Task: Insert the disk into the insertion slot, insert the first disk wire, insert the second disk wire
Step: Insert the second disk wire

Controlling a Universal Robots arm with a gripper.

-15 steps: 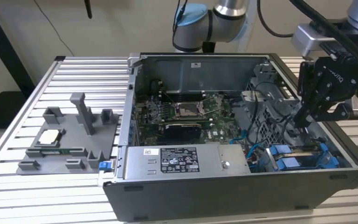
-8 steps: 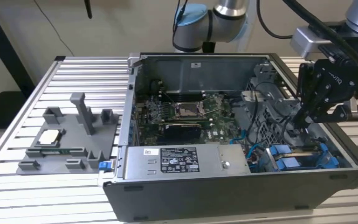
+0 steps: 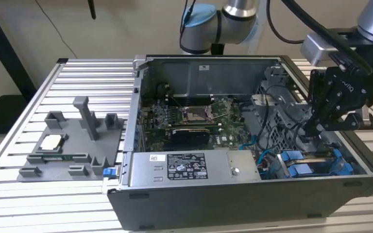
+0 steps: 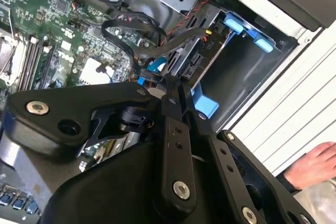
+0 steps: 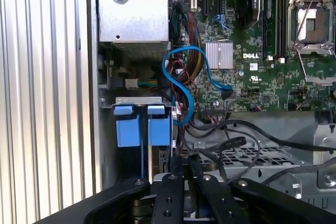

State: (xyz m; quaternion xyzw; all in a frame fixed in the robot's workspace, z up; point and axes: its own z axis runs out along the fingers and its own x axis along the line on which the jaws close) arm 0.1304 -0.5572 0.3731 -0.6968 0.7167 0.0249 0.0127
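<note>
Two bright blue plastic carrier tabs [image 5: 127, 128] sit side by side at the mouth of the insertion slot [image 4: 247, 80], a grey metal drive bay in the corner of one open dark grey computer case [image 3: 238, 206]. The case rests on a slatted aluminium table [image 3: 18, 194]. One black gripper [image 3: 311, 130] on the single arm hangs down inside the case, just above that bay and among a tangle of black wires [image 5: 247, 142]. In both wrist views its tip [image 4: 170, 82] [image 5: 184, 163] is close to the bay's inner end; whether the jaws are pinching anything I cannot tell. The disk [image 4: 195, 59] appears to lie in the compartment nearer the green motherboard [image 5: 262, 72], its connector end facing the wires, with the neighbouring compartment open and dark. One light blue data cable [image 5: 181, 77] loops beside the tabs. One grey power supply box with a white sticker [image 3: 186, 167] fills the case's near edge. One grey parts fixture [image 3: 70, 145] lies on the table towards the exterior view's left. One person's hand [image 4: 315, 163] rests on the table outside the case.
</note>
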